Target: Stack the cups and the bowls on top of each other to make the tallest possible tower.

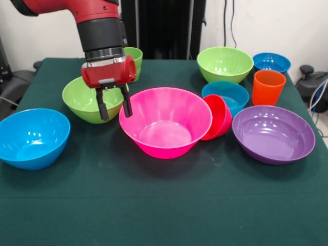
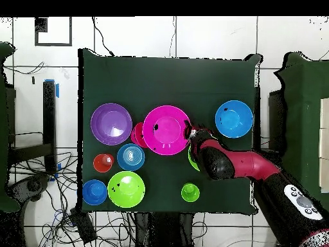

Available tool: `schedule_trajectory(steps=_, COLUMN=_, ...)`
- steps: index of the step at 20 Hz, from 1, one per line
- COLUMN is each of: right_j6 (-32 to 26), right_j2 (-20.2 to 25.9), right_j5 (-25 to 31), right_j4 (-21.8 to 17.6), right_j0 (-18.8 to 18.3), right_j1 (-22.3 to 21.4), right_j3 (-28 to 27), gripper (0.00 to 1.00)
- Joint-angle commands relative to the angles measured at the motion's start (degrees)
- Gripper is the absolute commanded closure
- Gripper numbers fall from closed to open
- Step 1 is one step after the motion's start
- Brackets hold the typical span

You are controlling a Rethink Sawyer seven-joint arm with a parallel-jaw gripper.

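My gripper [image 1: 116,114] hangs open and empty over the right rim of a lime green bowl [image 1: 82,100], just left of the big pink bowl [image 1: 165,123]. In the overhead view the gripper [image 2: 191,134] is at the pink bowl's [image 2: 166,128] edge, and the arm hides most of that lime bowl [image 2: 192,159]. A small red-pink bowl [image 1: 218,117] leans tilted against the pink bowl's right side. The light green cup [image 1: 135,55] stands behind the arm. The orange cup [image 1: 268,86] stands at the right, upright.
A purple bowl [image 1: 273,133] sits front right. Blue bowls sit front left [image 1: 33,137], centre right [image 1: 228,95] and back right [image 1: 271,62]. A second lime bowl [image 1: 224,64] is at the back. All rest on the green table [image 1: 164,205].
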Motion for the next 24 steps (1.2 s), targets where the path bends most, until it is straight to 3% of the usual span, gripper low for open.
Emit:
schedule_trajectory(steps=1, right_j6=4.91, right_j2=-0.71, right_j5=2.26, right_j4=2.13, right_j0=2.67, right_j1=2.37, right_j3=-2.57, gripper=0.0)
schedule_trajectory(steps=12, right_j6=5.23, right_j2=-4.15, right_j5=2.43, right_j4=3.35, right_j0=5.99, right_j1=5.24, right_j3=-4.44, gripper=0.0)
schedule_trajectory(steps=24, right_j6=3.15, right_j2=-3.94, right_j5=3.04, right_j4=2.37, right_j0=4.81, right_j1=9.81, right_j3=-8.07, gripper=0.0)
